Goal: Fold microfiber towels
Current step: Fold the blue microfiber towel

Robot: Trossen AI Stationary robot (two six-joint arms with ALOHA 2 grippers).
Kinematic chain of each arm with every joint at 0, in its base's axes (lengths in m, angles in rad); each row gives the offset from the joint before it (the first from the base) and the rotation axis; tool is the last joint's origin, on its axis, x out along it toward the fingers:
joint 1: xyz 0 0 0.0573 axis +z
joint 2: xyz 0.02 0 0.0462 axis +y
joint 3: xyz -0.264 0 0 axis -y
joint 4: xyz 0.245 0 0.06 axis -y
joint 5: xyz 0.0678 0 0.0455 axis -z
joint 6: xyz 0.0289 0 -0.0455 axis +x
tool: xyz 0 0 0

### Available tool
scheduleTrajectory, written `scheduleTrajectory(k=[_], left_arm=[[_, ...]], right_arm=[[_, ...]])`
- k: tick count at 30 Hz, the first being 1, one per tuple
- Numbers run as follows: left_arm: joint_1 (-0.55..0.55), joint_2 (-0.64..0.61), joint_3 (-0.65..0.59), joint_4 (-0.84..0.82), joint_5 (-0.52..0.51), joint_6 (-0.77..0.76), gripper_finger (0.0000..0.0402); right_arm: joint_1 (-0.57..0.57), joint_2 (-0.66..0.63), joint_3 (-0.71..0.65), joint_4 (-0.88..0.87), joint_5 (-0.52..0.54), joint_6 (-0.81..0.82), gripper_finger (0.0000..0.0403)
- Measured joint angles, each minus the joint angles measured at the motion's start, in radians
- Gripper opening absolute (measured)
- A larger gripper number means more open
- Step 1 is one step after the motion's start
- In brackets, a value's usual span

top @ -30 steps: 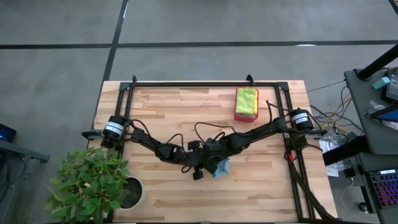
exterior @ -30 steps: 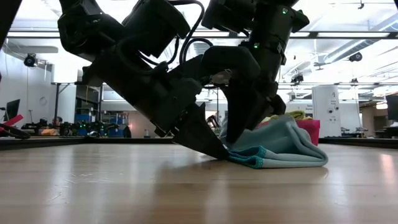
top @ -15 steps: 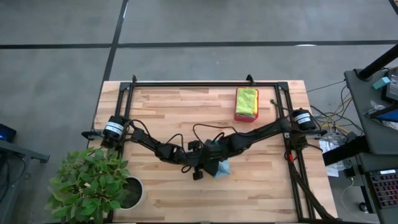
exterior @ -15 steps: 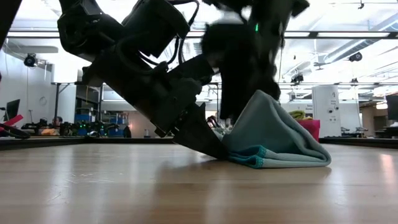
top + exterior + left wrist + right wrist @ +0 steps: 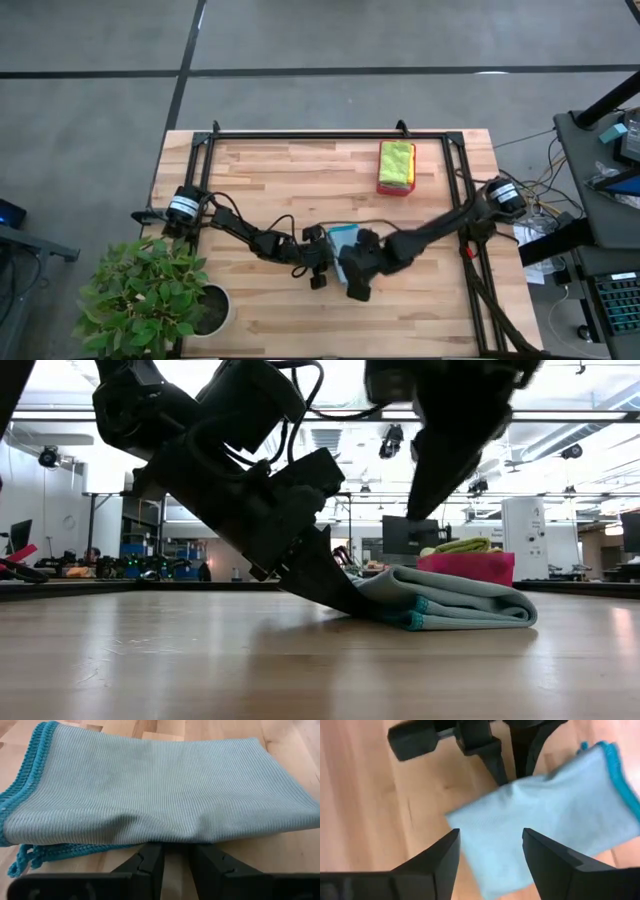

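A light blue microfiber towel [image 5: 341,238] with a teal hem lies folded on the table's middle [image 5: 455,607]. My left gripper [image 5: 343,598] comes at its left end, slanting down. Its fingertips [image 5: 152,856] are shut on the towel there and run under the towel's near fold [image 5: 160,785]. My right gripper [image 5: 490,855] stands open above the towel [image 5: 545,820], raised clear of it [image 5: 432,470], with nothing between its fingers. Folded green and yellow towels [image 5: 396,158] lie stacked in the pink-red tray [image 5: 381,186] at the far right. My left gripper meets the towel's left end at the folded edge [image 5: 175,840], low by the table, slanting down from the left. The upper layer lies over the fingertips and hides what they pinch. The towel rests flat on the table.
A potted plant [image 5: 150,295] stands at the near left corner. A black frame [image 5: 330,134] runs along the far edge and both sides. The tray with towels [image 5: 470,563] stands behind the blue towel. Bare wood lies near the front edge [image 5: 300,330].
My right gripper raised the towel's upper layer into a peak, then let go of it. It has since gone up and toward the near edge. The upper layer has fallen flat over the lower ones. The towel's left end has stayed at my left gripper.
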Motion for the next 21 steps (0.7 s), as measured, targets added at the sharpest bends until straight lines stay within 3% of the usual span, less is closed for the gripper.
scheduleTrajectory(k=[5, 8, 15, 21], left_arm=[[0.0, 0.0, 0.005, -0.002, 0.0, -0.002, 0.0073], [0.001, -0.006, 0.006, -0.006, 0.002, 0.002, 0.0073], [0.001, -0.046, 0.003, -0.023, 0.007, 0.004, 0.0073], [0.001, -0.079, 0.001, -0.065, 0.01, 0.002, 0.0073]], right_arm=[[0.066, 0.015, -0.038, 0.07, 0.176, 0.003, 0.0166], [0.085, 0.03, -0.099, 0.172, 0.223, -0.013, 0.0125], [0.085, 0.029, -0.281, 0.507, 0.203, -0.09, 0.0019], [0.085, 0.029, -0.414, 0.758, 0.1, -0.131, 0.001]])
